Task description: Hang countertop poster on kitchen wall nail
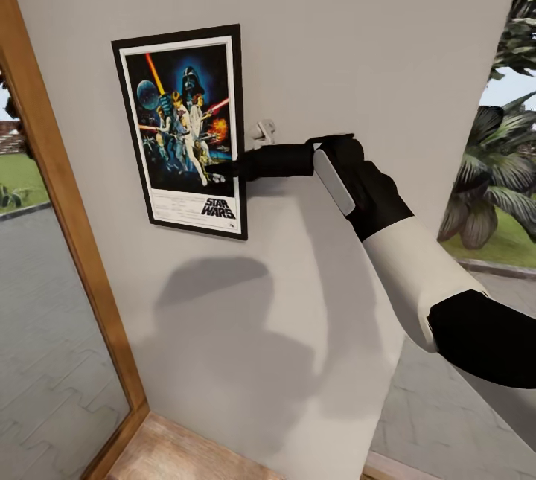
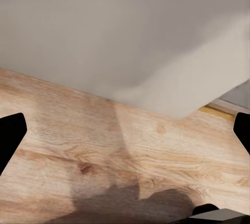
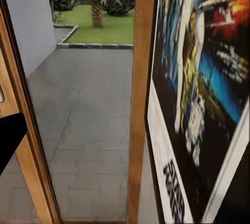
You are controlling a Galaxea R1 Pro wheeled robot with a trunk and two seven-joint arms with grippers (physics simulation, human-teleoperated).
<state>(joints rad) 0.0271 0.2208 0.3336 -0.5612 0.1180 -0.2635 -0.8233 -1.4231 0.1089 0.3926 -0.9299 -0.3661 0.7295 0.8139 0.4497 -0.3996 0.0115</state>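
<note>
The poster (image 1: 182, 126) lies flat against the pale wall (image 1: 357, 41), upright and slightly tilted, with its black frame, white border and "STAR WARS" logo at the bottom. My right gripper (image 1: 223, 167) reaches in from the right and overlaps the poster's right edge. In the right wrist view the poster (image 3: 203, 94) is very close on one side, and one black finger (image 3: 8, 140) stands far off from it, so the jaws are spread open. A small white wall nail (image 1: 262, 130) sticks out just right of the poster. My left gripper (image 2: 125, 133) hangs open over the wooden floor. The kitchen countertop is out of view.
A wooden door frame (image 1: 67, 212) runs down the left, with grey paving (image 1: 45, 346) and grass outside. The wall ends at the right, where palms (image 1: 499, 160) stand outdoors. Light wooden floor (image 2: 104, 146) meets the base of the wall.
</note>
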